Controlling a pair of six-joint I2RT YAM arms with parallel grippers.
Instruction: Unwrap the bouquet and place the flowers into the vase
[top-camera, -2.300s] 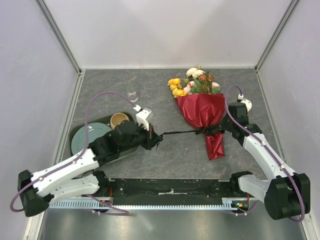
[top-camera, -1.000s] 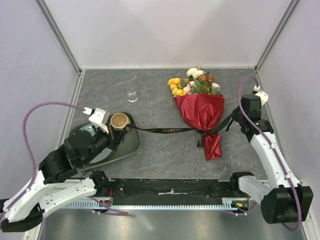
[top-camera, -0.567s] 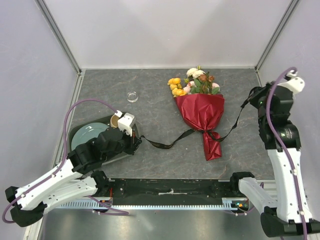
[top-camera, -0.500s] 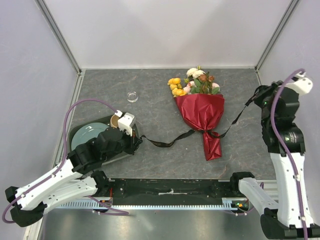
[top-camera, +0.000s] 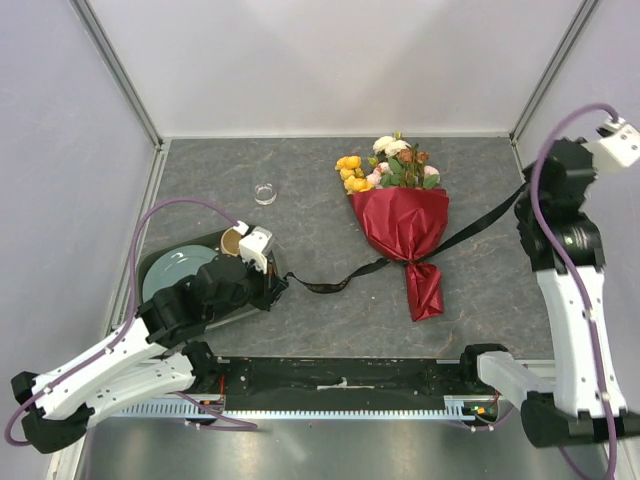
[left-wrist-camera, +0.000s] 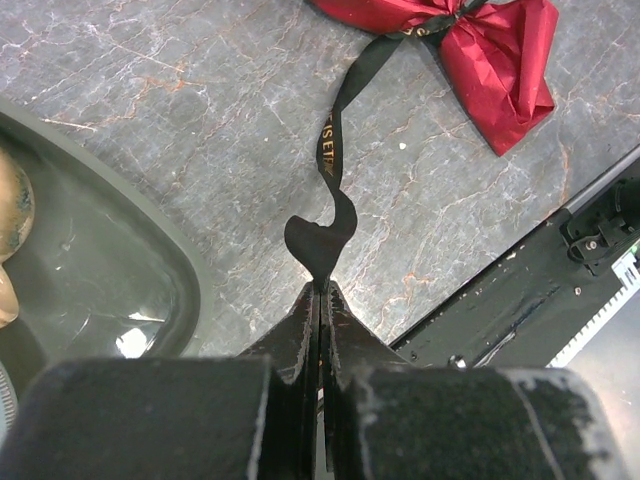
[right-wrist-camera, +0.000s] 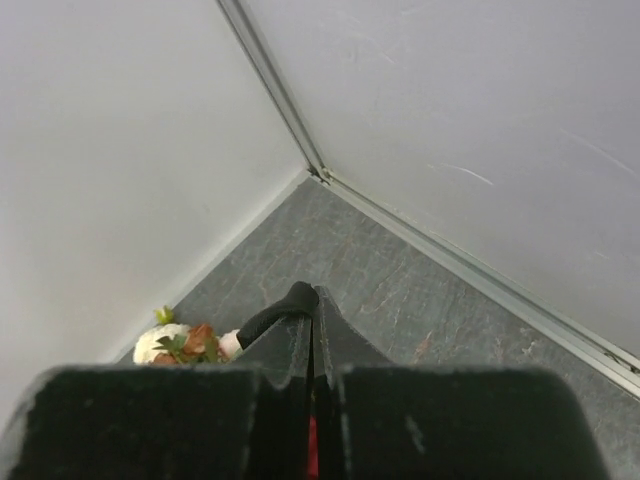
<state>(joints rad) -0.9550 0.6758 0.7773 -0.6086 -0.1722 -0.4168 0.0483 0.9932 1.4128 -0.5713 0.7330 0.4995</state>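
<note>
We can't read the gold lettering on the ribbon (left-wrist-camera: 328, 150) trailing from the bouquet (left-wrist-camera: 497, 60), and the left wrist view crops its top off.

Overhead and close left wrist views both show the ribbon (left-wrist-camera: 328, 150).

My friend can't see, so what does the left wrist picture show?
The left gripper is shut on the end of a black ribbon with gold letters, which curls over the grey table up to the red-wrapped bouquet. A dark tray sits at the left.
</note>
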